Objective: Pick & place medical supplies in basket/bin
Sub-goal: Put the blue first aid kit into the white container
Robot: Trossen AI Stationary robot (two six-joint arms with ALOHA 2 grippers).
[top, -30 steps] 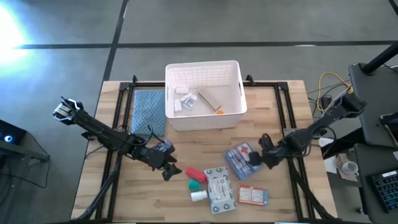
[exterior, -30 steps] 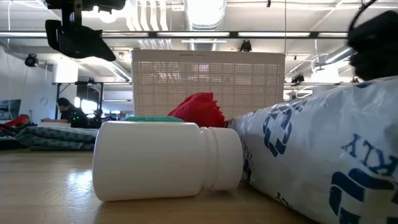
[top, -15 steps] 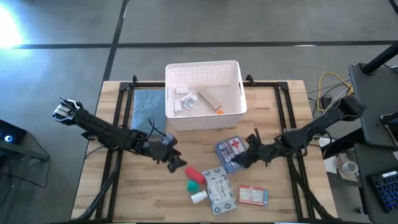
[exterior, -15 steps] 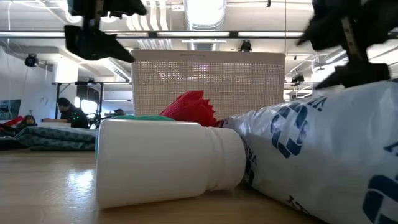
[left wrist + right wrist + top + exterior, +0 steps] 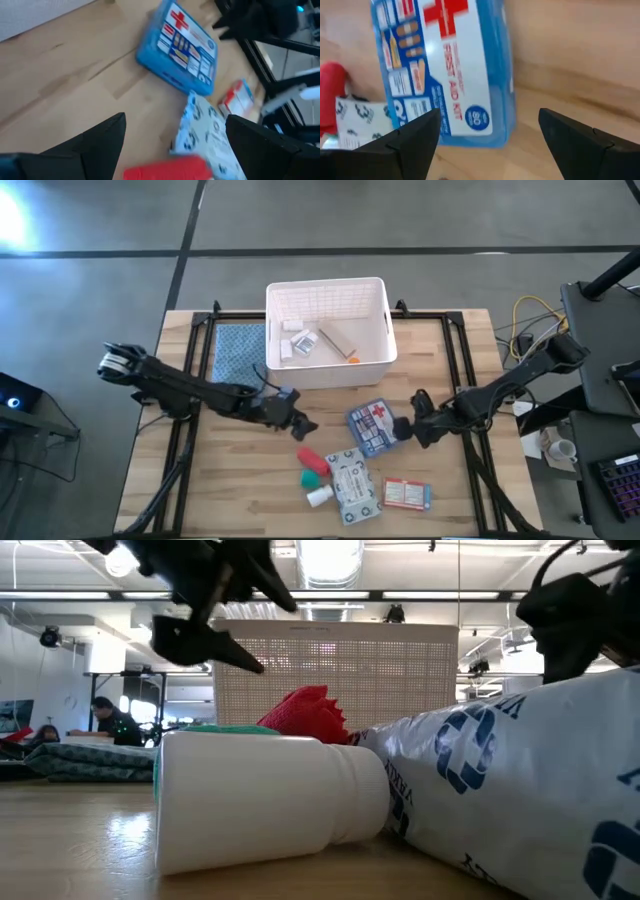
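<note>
Just ahead of the spread right tool [image 5: 403,428], the first-aid kit [image 5: 372,426] needs a square, centred pinch.

Wooden bench [image 5: 230,480], pale planks, dark metal frame [image 5: 186,370] round its edges. Blue patterned cloth [image 5: 238,358] lies flat on the bench at its far left part. Grey floor [image 5: 400,220] beyond, crossed by dark seams. Yellow and dark cables [image 5: 525,315] coiled off the bench's right side, beside dark equipment [image 5: 600,350]. Low view: open hall with ceiling strip lights [image 5: 400,600]; a seated person [image 5: 110,720] far off at left.
</note>
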